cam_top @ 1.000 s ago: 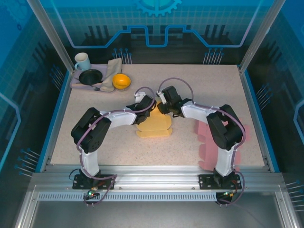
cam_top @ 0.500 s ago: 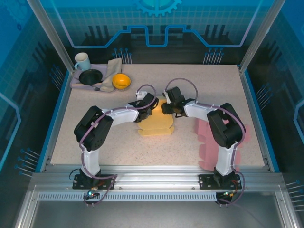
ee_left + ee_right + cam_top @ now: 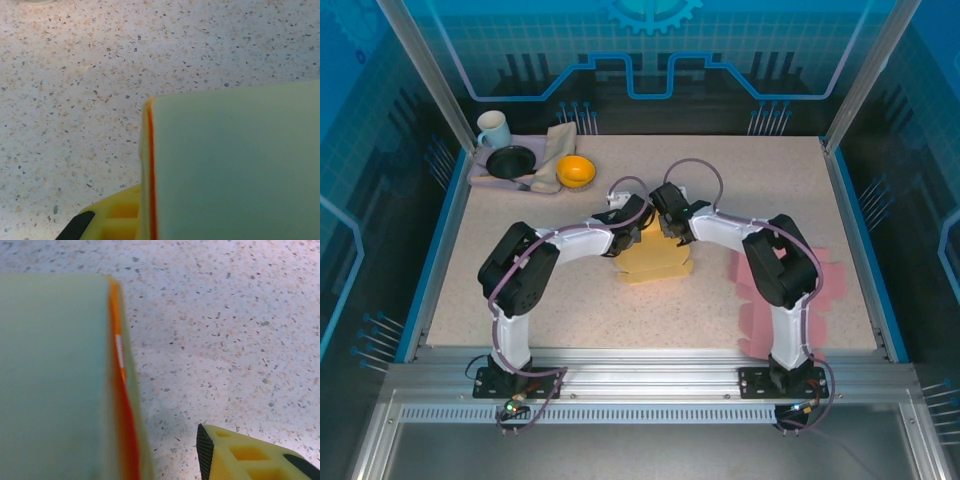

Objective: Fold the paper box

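Paper box, place: the yellow paper box (image 3: 660, 266) lies at mid-table (image 3: 770, 180), between the two arms, touching the speckled top.
Paper box, heading: its near edge runs left to right, with the right end turned slightly farther away; tabs notch that edge.
Paper box, long axis: cannot be told. The visible part looks about as wide as it is deep, and both wrists cover the far part.
Raised panels: the left wrist view shows a pale panel (image 3: 235, 165) with an orange edge standing upright. The right wrist view shows a like panel (image 3: 50, 375).
Left gripper: the left gripper (image 3: 632, 228) sits over the far left corner of the box, jaws closed. One yellow finger (image 3: 112, 217) lies just beside the panel's orange edge; whether the panel is pinched cannot be told.
Right gripper: the right gripper (image 3: 670, 222) sits over the far right corner. One finger (image 3: 235, 455) stands apart from its panel, the other is hidden; the jaws are part open, but their hold cannot be told.
Surroundings: pink sheets (image 3: 790, 300) lie near the right arm. A tray (image 3: 480, 175) at the far left holds a mug (image 3: 493, 128), a black bowl (image 3: 510, 161) and a cloth (image 3: 555, 150); an orange bowl (image 3: 576, 171) stands beside the tray.
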